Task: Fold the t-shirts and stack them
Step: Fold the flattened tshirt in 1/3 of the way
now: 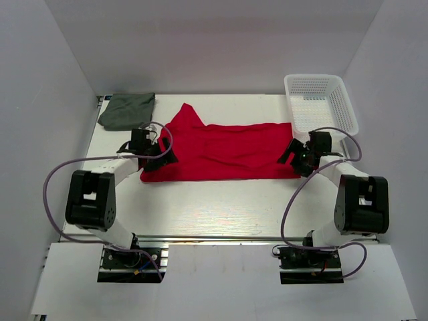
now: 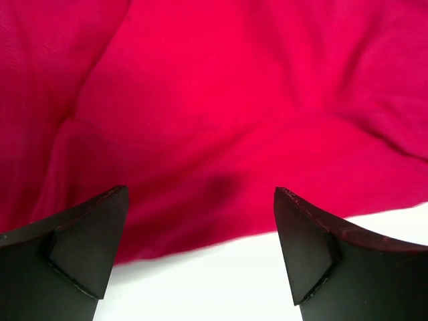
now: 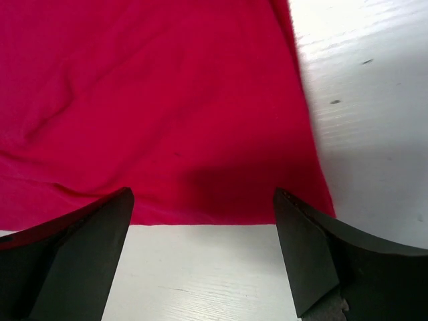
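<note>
At table centre: red t-shirt (image 1: 227,152) folded in half lengthwise.
Top view only: grey-green t-shirt (image 1: 127,110), far-left corner.
Left gripper (image 2: 200,194): jaws apart above red hem.
Right gripper (image 3: 202,192): jaws apart at shirt's near corner.

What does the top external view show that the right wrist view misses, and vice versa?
Only the top view: the grey-green shirt at the far left corner, the white basket far right, and the left claw. Only the right wrist: small dark specks on the table. Both: the red shirt and the open right claw at its near edge.
</note>
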Motion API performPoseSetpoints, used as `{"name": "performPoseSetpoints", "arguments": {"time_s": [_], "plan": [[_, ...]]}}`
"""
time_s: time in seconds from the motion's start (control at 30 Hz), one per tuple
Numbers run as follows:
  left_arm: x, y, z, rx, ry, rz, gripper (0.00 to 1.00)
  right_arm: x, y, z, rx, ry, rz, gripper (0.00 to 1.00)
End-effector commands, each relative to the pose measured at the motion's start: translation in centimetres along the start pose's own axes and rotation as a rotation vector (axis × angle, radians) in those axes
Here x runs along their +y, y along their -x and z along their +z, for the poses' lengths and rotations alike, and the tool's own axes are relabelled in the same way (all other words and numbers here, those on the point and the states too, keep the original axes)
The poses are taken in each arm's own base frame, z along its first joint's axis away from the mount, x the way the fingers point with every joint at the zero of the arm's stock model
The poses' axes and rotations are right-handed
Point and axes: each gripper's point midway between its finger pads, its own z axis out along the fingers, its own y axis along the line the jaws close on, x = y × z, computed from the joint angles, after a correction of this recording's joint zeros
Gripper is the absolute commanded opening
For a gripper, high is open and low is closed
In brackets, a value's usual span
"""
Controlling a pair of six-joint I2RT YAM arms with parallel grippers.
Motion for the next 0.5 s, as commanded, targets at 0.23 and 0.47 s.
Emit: {"name": "performPoseSetpoints", "arguments": {"time_s": [0.23, 0.47], "plan": [[4.0, -7.3, -0.5, 0.197, 0.163, -0.151, 1.0, -3.5, -4.9, -0.4, 0.088, -0.139, 0.085, 0.9], [4.7, -12.1, -4.7, 0.26, 0.221, -0.241, 1.0, -3.5, -9.9, -2.4, 0.148, -0.083, 0.058, 0.9]]}}
